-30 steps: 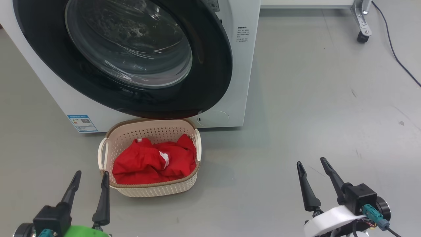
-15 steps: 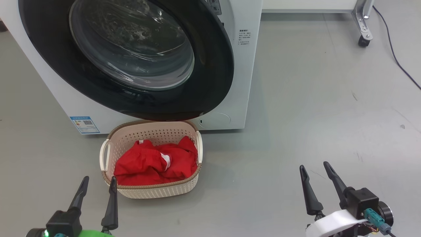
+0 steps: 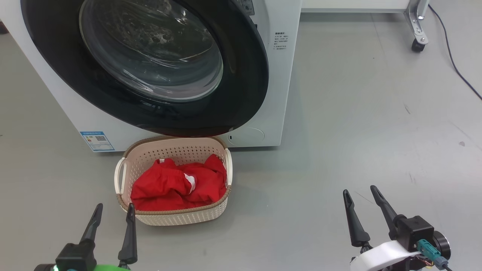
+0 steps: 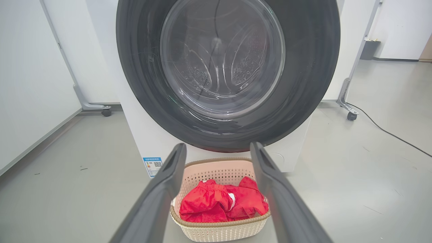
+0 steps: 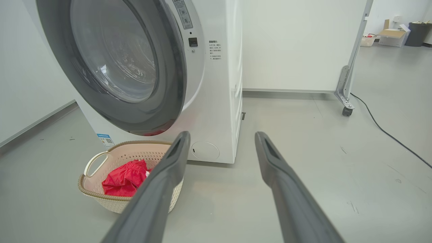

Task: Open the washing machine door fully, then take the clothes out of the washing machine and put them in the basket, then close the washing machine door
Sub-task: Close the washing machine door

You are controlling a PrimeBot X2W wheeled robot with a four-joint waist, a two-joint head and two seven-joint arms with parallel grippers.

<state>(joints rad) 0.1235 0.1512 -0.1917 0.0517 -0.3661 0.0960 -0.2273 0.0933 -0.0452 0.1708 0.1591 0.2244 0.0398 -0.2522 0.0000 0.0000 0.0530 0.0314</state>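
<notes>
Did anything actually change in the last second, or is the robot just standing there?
The left gripper slid slightly lower in the head view; the camera nudged too. Nothing was grabbed or released. It and the right gripper stayed open and empty, the red clothes in the basket, the washing machine door unmoved.

The left gripper (image 4: 217, 145), fingers spread, frames the clothes (image 4: 222, 206) lying in the basket (image 4: 219, 233) below the washing machine door (image 4: 303, 67).
</notes>
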